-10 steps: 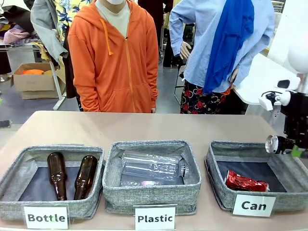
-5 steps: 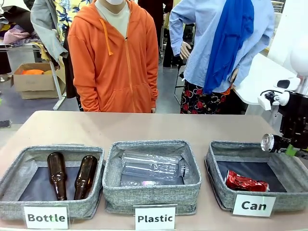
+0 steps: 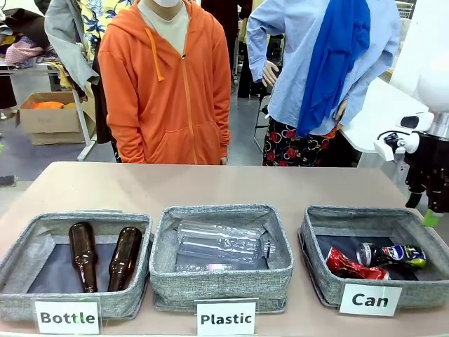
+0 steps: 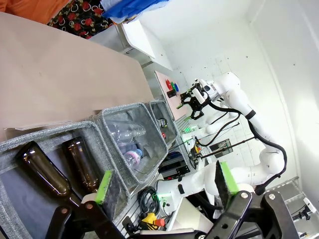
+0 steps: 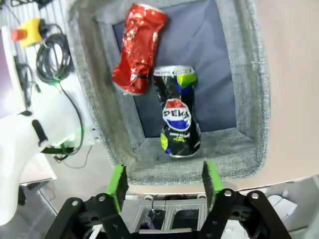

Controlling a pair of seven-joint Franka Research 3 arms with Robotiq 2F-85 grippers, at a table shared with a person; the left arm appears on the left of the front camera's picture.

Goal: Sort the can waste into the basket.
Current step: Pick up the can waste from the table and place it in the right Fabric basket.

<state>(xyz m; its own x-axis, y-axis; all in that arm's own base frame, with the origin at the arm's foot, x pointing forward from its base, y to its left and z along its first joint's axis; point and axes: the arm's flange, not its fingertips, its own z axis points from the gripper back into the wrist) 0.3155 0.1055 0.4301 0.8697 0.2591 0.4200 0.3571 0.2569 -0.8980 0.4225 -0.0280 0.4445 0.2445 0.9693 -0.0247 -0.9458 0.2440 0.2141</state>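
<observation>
The square basket (image 3: 319,256) is made of rough grey cloth with a dark floor. Two small cans are seen lying inside it, side by side: a squashed shiny red can (image 5: 138,47) and a dark dented can (image 5: 177,114). The right gripper (image 5: 163,185) is held above them, fingers apart and empty

You have both cans lying on their sides on the dark lining of the grey woven basket (image 3: 317,247) labelled "Can". The crushed red can (image 3: 354,267) sits nearer the label; the dark blue-black can (image 3: 391,254), dented with yellow-green marks, lies just behind it, seemingly touching.
</observation>
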